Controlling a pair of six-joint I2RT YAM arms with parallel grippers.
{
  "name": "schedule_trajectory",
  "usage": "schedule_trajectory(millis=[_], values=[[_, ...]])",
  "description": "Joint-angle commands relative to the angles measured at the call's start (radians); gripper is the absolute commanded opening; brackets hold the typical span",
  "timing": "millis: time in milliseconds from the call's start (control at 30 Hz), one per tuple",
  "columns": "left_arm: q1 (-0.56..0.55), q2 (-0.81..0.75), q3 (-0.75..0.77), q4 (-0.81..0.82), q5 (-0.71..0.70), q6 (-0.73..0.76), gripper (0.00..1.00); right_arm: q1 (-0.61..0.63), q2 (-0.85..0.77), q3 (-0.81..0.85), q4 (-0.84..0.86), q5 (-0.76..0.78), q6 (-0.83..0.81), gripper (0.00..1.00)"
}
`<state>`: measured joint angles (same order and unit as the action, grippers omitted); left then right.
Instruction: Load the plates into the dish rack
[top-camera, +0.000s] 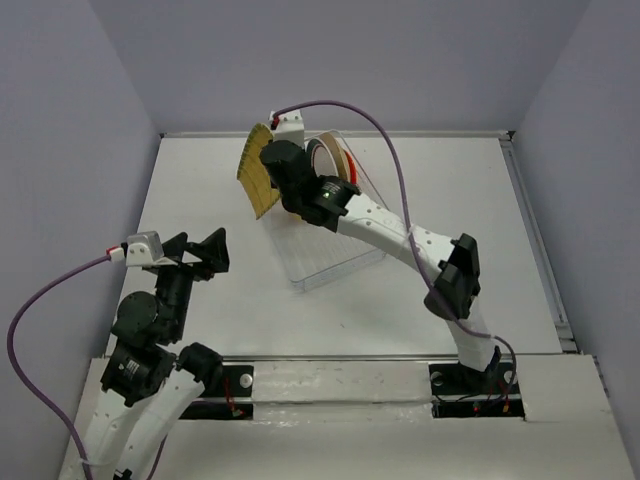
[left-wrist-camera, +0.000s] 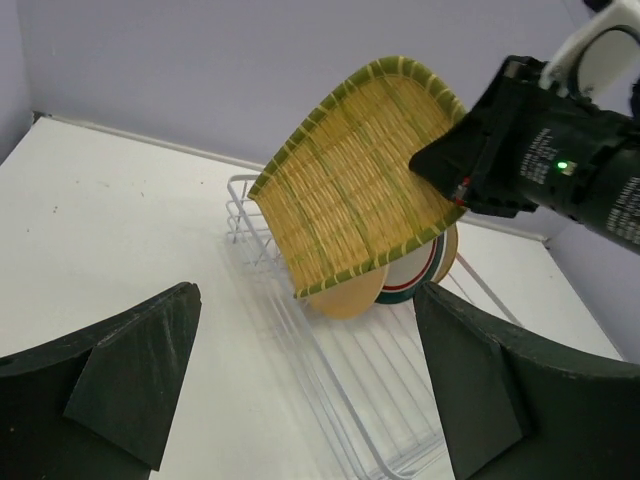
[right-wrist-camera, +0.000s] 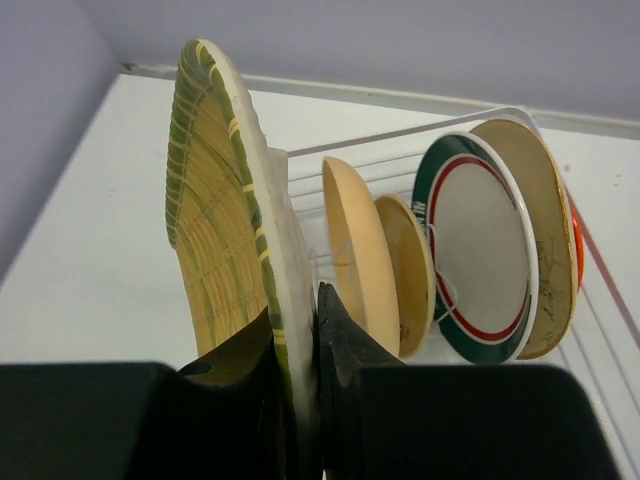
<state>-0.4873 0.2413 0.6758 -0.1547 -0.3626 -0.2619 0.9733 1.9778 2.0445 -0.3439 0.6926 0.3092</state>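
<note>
— Plate position?
— Right gripper (right-wrist-camera: 300, 335) is clamping the squarish yellow-green ribbed plate (right-wrist-camera: 215, 210) upright over the white wire dish rack's (top-camera: 330, 262) eleven o'clock corner, beside the plain tan round plate (right-wrist-camera: 360, 250).
— Advice?
— I'm suggesting lowering it edge-on between free tines. The left gripper (top-camera: 197, 252) is hanging open-jawed at eight o'clock.

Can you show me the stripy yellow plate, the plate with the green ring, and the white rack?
stripy yellow plate (left-wrist-camera: 355, 185): left wrist view, middle of its ribbed face.
green-ringed plate (right-wrist-camera: 487, 250): right wrist view, its white centre.
dish rack (left-wrist-camera: 365, 395): left wrist view, bare floor wires.
</note>
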Motion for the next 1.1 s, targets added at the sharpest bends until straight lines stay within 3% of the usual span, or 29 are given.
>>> schedule_trajectory(millis=[0, 167, 467, 1067], values=[[-0.023, -0.045, -0.004, 0.04, -0.018, 0.046, 0.99, 0.024, 0.117, 0.25, -0.086, 0.274, -0.174, 0.07], [-0.06, -0.06, -0.01, 0.04, -0.007, 0.053, 0.99, 0.033, 0.242, 0.414, -0.092, 0.323, -0.248, 0.07], [-0.079, -0.077, -0.012, 0.034, -0.01, 0.055, 0.99, 0.033, 0.345, 0.482, -0.089, 0.338, -0.28, 0.07], [-0.079, -0.076, -0.013, 0.033, -0.016, 0.053, 0.99, 0.033, 0.421, 0.385, -0.084, 0.254, -0.248, 0.07]])
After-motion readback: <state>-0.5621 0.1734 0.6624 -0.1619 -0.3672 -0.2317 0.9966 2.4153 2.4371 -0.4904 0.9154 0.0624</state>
